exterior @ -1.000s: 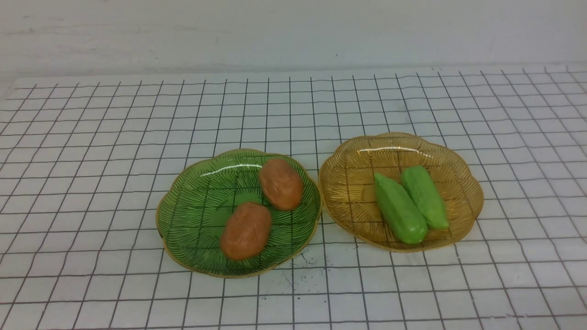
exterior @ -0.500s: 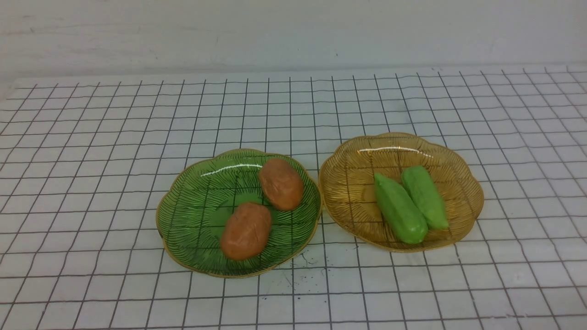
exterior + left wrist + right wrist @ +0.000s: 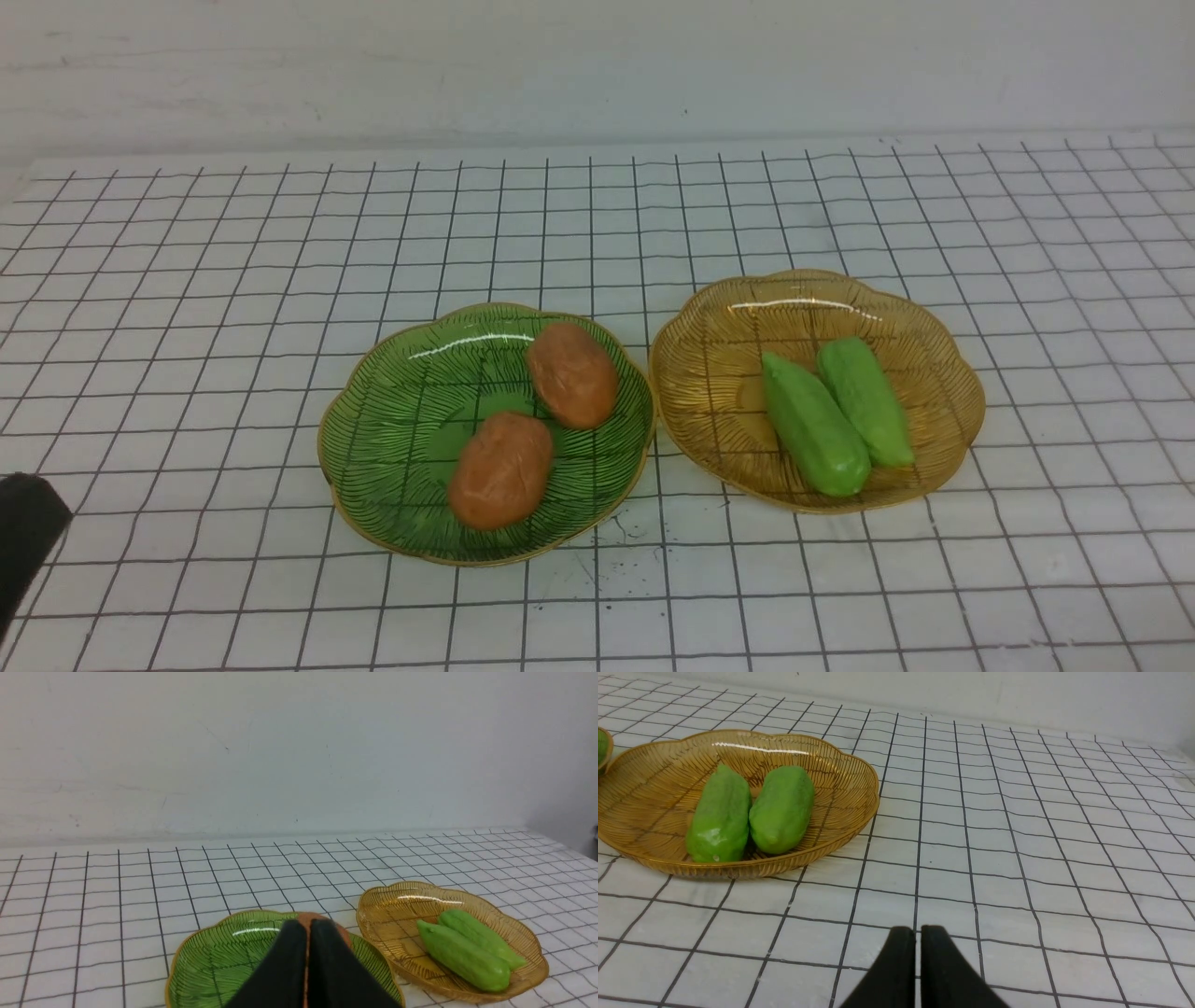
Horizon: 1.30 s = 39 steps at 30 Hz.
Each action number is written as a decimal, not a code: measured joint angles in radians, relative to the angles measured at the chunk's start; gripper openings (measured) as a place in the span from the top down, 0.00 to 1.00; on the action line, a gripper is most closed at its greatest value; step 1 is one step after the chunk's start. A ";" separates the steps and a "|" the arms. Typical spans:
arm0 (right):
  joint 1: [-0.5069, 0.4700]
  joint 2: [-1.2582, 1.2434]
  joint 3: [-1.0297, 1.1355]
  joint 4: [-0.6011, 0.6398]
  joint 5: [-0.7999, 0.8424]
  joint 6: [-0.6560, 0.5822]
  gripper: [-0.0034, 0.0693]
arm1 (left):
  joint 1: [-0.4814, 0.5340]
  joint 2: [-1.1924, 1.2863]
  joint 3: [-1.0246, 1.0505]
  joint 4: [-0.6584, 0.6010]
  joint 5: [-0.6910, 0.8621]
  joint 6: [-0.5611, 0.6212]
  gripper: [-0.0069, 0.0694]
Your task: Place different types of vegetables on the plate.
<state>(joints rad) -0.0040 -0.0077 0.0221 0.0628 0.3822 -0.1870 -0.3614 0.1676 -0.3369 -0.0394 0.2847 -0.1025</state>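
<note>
While both tools sit closed, potatoes (image 3: 537,420) on green plate (image 3: 373,448), cucumbers (image 3: 836,415) on amber plate (image 3: 709,373)

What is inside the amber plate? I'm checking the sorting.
The amber plate holds two green cucumber-like pieces lying side by side, nothing else visible. Beneath them, hidden.

I see even, soft, bright light from above in all three views, with only faint shadows under the green plate (image 3: 373,467) and the amber plate (image 3: 934,355). Thin white streaks of glare lie along the far inner wall of each plate, and the white grid cloth (image 3: 187,280) looks slightly washed out. The front view is sharp, while the dark fingers (image 3: 285,970) close to the left wrist camera are soft and out of focus.
</note>
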 joint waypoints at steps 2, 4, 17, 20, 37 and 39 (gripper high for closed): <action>0.000 0.000 0.000 0.000 0.000 0.000 0.93 | 0.000 0.000 0.019 0.000 -0.001 0.000 0.92; 0.000 0.000 0.000 0.000 0.000 -0.001 0.93 | 0.000 0.000 0.056 0.000 0.008 0.000 0.92; 0.000 0.000 0.000 0.000 0.000 -0.002 0.93 | 0.193 -0.034 0.315 0.007 -0.061 0.123 0.92; 0.000 0.000 0.000 0.000 0.000 -0.002 0.93 | 0.251 -0.078 0.355 0.000 -0.056 0.126 0.92; 0.000 0.000 0.000 0.001 0.000 -0.002 0.93 | 0.328 -0.178 0.365 -0.003 0.093 0.140 0.92; 0.000 0.000 0.000 0.001 0.000 -0.002 0.93 | 0.328 -0.178 0.365 -0.003 0.093 0.140 0.92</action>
<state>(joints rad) -0.0040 -0.0077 0.0221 0.0634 0.3822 -0.1889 -0.0338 -0.0099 0.0285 -0.0424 0.3779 0.0378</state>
